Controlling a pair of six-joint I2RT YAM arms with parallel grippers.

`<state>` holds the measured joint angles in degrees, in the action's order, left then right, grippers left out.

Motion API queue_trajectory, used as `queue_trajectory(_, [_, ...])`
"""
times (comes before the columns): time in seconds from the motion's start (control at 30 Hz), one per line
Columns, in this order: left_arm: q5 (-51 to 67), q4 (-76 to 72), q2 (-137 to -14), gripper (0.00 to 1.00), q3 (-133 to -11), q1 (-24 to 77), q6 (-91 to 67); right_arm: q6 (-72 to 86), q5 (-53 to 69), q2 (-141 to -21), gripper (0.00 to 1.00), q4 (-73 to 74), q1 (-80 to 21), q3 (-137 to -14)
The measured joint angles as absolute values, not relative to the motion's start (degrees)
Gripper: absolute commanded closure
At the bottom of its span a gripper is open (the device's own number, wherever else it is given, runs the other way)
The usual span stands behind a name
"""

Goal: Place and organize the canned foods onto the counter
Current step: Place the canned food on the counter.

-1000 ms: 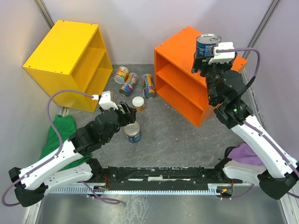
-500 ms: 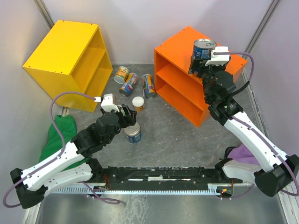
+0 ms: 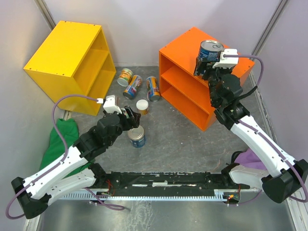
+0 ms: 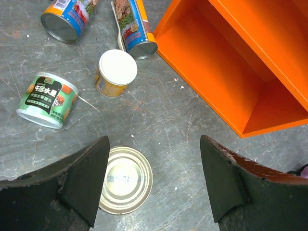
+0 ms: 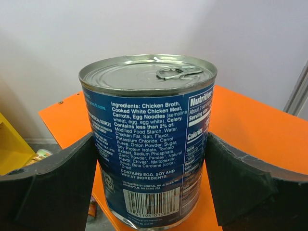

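Since a second ago, my right gripper [image 5: 148, 190], clamped on the blue can [image 5: 149, 139], has shifted inward over the counter [image 3: 185, 45] top. My left gripper [image 4: 154, 178] hangs apart above a floor tin [image 4: 125, 180]. Nothing is placed yet, and four other cans [image 3: 134, 86] lie beyond the tin.

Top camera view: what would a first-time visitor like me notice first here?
Two bright cabinets: the yellow cabinet far left and the orange counter far right. The right gripper holds a blue-labelled tin upright above the counter's top, while the open left gripper hovers over a second tin on the grey table, with loose cans nearby.
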<state>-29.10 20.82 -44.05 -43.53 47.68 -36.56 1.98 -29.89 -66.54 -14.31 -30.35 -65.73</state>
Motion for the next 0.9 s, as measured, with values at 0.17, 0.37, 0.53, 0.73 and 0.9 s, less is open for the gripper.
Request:
queue_trajectory(0.17, [-27.3,20.3,-44.1,0.18,-43.4,47.0,-36.6,3.1,-29.9,-66.6,0.50,-13.5,-30.3,-65.7])
queue_trajectory(0.37, [-26.3,19.3,-44.1,0.18,-42.9,46.7,-36.7,3.7,-29.9,-67.7,0.41,-12.4,-30.3,-66.7])
queue_trajectory(0.53, [-25.5,18.7,-44.1,0.17,-42.3,45.9,-37.1,3.7,-29.9,-71.4,0.49,-10.3,-30.3,-70.6])
queue_trajectory(0.73, [-24.4,17.3,-44.6,0.17,-42.1,44.0,-37.5,3.0,-30.0,-77.5,0.50,-8.3,-30.3,-76.7])
queue_trajectory(0.9, [-22.7,16.4,-44.6,0.17,-41.8,41.6,-37.5,1.7,-30.2,-83.7,0.50,-8.2,-29.9,-82.3])
